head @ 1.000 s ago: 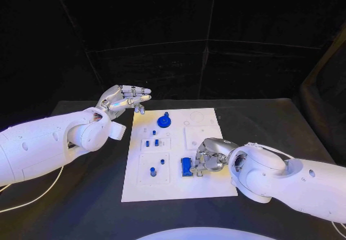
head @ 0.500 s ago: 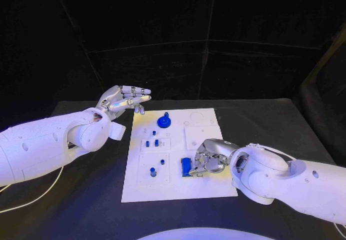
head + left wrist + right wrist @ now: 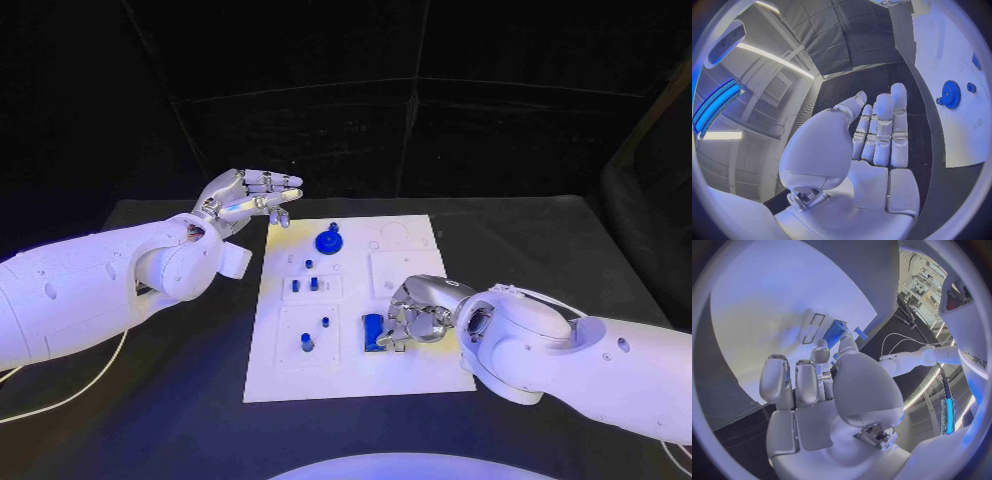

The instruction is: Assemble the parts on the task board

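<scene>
From the head view, a flat white rectangular task board lies in the middle of a black table. The left hand hovers above the table just off the board's far left corner, palm facing sideways, fingers together and gently curved, grasping nothing; it seems parked out of the way. The right hand is held above the board's near right part, fingers curled by an upright blue block-shaped part. Whether it actually grips the block cannot be told; it looks placed to seat or steady it. Elsewhere on the board stand a round blue gear-like part near the far edge and small blue pegs in shallow square recesses on the left side. A square recess just beyond the right hand appears to hold nothing.

From the left wrist view, the left hand is released, its fingers straight and side by side, with the blue gear on the board well apart from it.

From the right wrist view, the right hand reaches its fingertips toward the blue block, which sits beside a rectangular slot in the board.
</scene>
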Action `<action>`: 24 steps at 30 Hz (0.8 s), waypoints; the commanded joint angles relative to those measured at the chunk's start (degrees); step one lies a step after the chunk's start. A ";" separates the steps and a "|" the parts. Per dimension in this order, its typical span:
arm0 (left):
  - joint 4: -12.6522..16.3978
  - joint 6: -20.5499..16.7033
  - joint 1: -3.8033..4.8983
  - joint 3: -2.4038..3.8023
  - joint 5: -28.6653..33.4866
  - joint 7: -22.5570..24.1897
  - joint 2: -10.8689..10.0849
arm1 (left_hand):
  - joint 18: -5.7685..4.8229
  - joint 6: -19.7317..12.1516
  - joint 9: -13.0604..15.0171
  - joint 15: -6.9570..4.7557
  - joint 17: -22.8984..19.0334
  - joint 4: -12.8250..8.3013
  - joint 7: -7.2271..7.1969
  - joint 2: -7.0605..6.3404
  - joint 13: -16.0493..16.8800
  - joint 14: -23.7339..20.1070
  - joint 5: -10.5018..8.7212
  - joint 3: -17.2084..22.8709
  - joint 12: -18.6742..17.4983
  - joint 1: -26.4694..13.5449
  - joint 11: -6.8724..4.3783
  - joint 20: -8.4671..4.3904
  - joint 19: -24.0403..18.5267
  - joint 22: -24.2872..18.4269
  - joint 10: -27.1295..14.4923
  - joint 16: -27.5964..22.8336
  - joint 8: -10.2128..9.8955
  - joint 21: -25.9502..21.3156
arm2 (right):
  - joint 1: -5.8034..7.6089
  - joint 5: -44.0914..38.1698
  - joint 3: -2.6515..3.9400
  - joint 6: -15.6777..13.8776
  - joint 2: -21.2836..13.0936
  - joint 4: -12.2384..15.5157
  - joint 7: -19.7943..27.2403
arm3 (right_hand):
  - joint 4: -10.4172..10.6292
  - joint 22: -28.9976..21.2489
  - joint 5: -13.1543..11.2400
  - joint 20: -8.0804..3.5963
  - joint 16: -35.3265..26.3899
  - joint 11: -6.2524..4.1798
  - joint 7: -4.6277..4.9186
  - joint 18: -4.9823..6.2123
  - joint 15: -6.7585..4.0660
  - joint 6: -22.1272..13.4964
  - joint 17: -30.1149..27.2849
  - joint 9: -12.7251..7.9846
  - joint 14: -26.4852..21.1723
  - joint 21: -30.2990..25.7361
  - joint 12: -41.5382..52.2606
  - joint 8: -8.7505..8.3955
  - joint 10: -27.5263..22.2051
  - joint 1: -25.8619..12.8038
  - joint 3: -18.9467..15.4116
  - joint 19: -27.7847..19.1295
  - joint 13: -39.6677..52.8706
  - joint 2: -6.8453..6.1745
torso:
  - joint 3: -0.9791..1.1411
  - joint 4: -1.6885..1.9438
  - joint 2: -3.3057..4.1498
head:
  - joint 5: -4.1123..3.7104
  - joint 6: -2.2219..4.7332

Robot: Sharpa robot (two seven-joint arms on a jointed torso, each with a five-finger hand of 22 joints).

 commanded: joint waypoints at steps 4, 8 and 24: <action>0.17 0.67 0.09 0.05 0.19 0.04 -0.14 | 0.37 -0.11 -0.04 -0.04 -0.06 -0.21 0.20 0.29 -0.06 -0.44 -0.02 -0.18 0.35 -0.11 -0.12 0.04 0.01 -0.06 -0.34 -0.28 0.31 -0.19 | 0.06 -2.70 0.01 1.36 0.49 -0.11 -1.36 | -0.18 0.17 0.77 -0.01 0.42 -0.05 -0.24 -0.60 -0.22 0.28 0.20 0.18 2.31 0.45 0.76 0.52 0.63 0.90 -0.08 0.55 0.44 0.59 | 0.03 -0.05 -0.01 | 0.05 -0.11; 0.20 0.67 0.09 0.05 0.19 0.02 -0.23 | 0.37 -0.11 -0.04 -0.04 -0.06 -0.21 0.20 0.29 -0.06 -0.44 -0.02 -0.18 0.35 -0.11 -0.12 0.04 0.01 -0.06 -0.34 -0.28 0.31 -0.19 | 0.06 -3.68 0.01 1.26 0.48 -0.05 -1.56 | -0.25 0.28 1.55 -0.06 0.45 -0.09 -0.26 -0.63 -0.26 0.31 0.28 0.25 2.32 0.51 0.93 0.64 0.74 1.12 -0.26 0.61 0.61 0.81 | 0.03 -0.12 -0.06 | 0.04 -0.12; 0.28 0.74 0.09 0.05 0.19 0.00 -0.38 | 0.37 -0.11 -0.04 -0.04 -0.06 -0.21 0.20 0.29 -0.06 -0.44 -0.02 -0.18 0.35 -0.11 -0.12 0.04 0.01 -0.06 -0.34 -0.28 0.31 -0.19 | 0.06 0.08 0.01 -4.96 -2.05 1.27 2.80 | 1.00 -0.44 4.36 -0.02 -0.06 0.18 0.08 -0.48 -0.11 -1.06 -0.19 0.13 2.17 0.07 -0.61 0.19 -0.17 0.21 -1.89 0.10 -0.46 1.09 | 0.08 -0.06 -0.05 | -0.07 -0.04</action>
